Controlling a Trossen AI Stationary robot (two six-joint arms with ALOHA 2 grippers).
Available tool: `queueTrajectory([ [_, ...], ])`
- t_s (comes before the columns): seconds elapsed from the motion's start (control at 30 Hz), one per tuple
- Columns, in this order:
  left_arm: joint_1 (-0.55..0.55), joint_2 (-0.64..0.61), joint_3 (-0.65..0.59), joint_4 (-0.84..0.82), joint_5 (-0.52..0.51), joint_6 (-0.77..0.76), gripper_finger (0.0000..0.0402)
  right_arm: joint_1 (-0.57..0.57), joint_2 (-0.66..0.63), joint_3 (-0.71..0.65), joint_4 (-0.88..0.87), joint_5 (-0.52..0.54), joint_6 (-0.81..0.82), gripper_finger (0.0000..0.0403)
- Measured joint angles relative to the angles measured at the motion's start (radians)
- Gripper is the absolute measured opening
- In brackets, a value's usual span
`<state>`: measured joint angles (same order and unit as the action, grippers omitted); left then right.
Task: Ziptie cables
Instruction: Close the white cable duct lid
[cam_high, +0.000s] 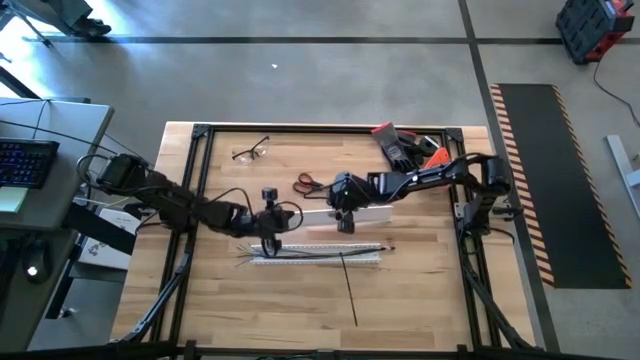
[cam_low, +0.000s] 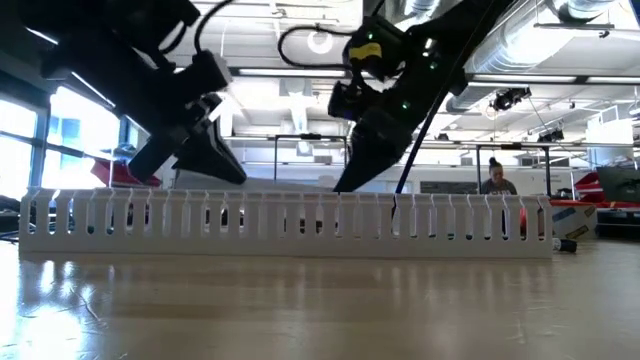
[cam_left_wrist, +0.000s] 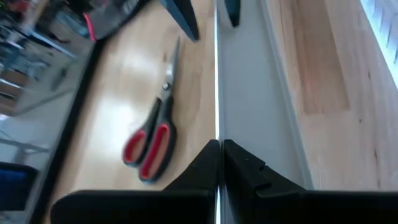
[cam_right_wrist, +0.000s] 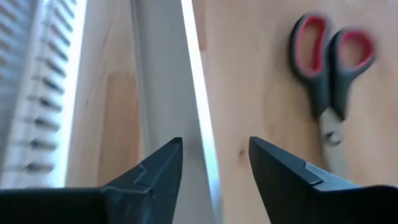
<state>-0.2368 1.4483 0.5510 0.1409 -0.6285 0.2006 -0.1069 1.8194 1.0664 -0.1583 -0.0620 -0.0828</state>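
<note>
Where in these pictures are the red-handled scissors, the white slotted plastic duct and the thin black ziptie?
red-handled scissors (cam_left_wrist: 152, 140): left wrist view, on the dark part by the red handles.
white slotted plastic duct (cam_low: 285, 222): low view, on its slotted side wall.
thin black ziptie (cam_high: 349, 290): high view, mid-length of the strip.

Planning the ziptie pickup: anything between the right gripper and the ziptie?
Yes. In the high view the white slotted duct with the cables lies between the right gripper, open over the flat white cover strip, and the black ziptie's tail, up in the air toward the near side.
</note>
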Motion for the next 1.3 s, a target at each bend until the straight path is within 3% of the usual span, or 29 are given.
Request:
queueTrajectory([
  [0.13, -0.036, 0.000, 0.016, -0.014, -0.066, 0.025, 0.0000, -0.030, 0.000, 0.000, -0.062, -0.099, -0.002, 0.0185],
  [0.27, -0.062, 0.000, 0.022, -0.018, -0.118, 0.039, 0.0000, -0.033, 0.000, 0.000, -0.092, -0.109, -0.010, 0.0169],
  [0.37, -0.076, 0.000, 0.022, -0.019, -0.157, 0.047, 0.0000, -0.029, 0.000, -0.001, -0.103, -0.109, -0.028, 0.0129],
  [0.57, -0.085, 0.000, 0.022, -0.016, -0.166, -0.032, 0.0003, -0.017, 0.000, -0.001, -0.119, -0.091, -0.030, 0.0013],
  [0.73, -0.073, -0.033, 0.023, -0.020, -0.134, -0.140, 0.0032, 0.030, 0.000, -0.002, -0.142, 0.146, -0.029, 0.0004],
  [0.93, -0.034, -0.128, 0.023, -0.014, -0.131, -0.249, 0.0066, 0.122, 0.000, -0.002, -0.145, 0.524, 0.051, 0.0002],
  [1.13, 0.017, -0.134, 0.015, 0.018, 0.009, -0.336, 0.0055, 0.187, 0.021, -0.002, -0.130, 0.578, 0.056, 0.0002],
  [1.3, 0.051, -0.085, -0.010, 0.050, 0.068, -0.404, 0.0039, 0.237, 0.079, -0.002, -0.114, 0.708, -0.033, 0.0001],
])
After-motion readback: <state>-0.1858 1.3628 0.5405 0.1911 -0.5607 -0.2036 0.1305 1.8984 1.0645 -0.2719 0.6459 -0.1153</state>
